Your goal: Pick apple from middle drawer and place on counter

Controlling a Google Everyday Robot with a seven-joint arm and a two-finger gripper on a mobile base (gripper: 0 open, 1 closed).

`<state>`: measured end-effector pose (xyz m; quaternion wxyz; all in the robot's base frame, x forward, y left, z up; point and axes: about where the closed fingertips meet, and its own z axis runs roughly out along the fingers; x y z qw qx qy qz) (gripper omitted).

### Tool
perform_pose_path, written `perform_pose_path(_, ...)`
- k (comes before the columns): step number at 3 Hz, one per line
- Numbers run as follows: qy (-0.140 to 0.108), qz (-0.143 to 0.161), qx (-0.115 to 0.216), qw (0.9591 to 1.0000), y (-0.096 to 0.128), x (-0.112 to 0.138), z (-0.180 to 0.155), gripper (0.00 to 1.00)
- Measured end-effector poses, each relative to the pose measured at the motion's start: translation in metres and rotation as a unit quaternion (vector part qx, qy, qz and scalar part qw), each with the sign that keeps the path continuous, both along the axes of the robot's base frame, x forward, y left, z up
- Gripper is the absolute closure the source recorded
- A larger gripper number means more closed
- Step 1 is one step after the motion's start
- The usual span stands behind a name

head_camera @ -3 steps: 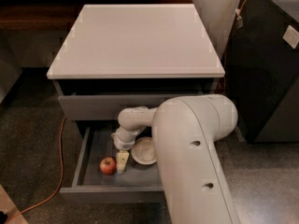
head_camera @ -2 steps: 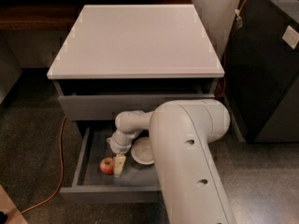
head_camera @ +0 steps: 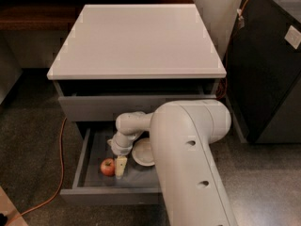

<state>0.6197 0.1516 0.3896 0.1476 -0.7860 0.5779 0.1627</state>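
Camera view. Grey flat-fronted middle drawer (head_camera: pixel 81 163) stands pulled out below the slightly open grey upper drawer front (head_camera: pixel 131 108). Small round red apple (head_camera: pixel 107 166) with a yellowish patch lies on the drawer bottom, front-left part. White robot arm (head_camera: pixel 188 140) reaches down into the drawer. The gripper (head_camera: pixel 120 166) is low inside, just right of the apple; contact cannot be told, but it is open. Round white shallow bowl (head_camera: pixel 143 152) lies just right of the gripper. Light-grey square table (head_camera: pixel 136 36) tops the cabinet. Orange cable (head_camera: pixel 60 164) runs on the floor, left.

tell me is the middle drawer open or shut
Open: the middle drawer is pulled out, the apple and a bowl lie inside, and the gripper is down beside the apple.
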Motion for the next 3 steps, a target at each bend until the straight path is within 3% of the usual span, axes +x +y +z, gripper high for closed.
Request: perform_pose_path(3,0.006,0.038,-0.004,0.9993,0.032,-0.024,-0.010,0.02)
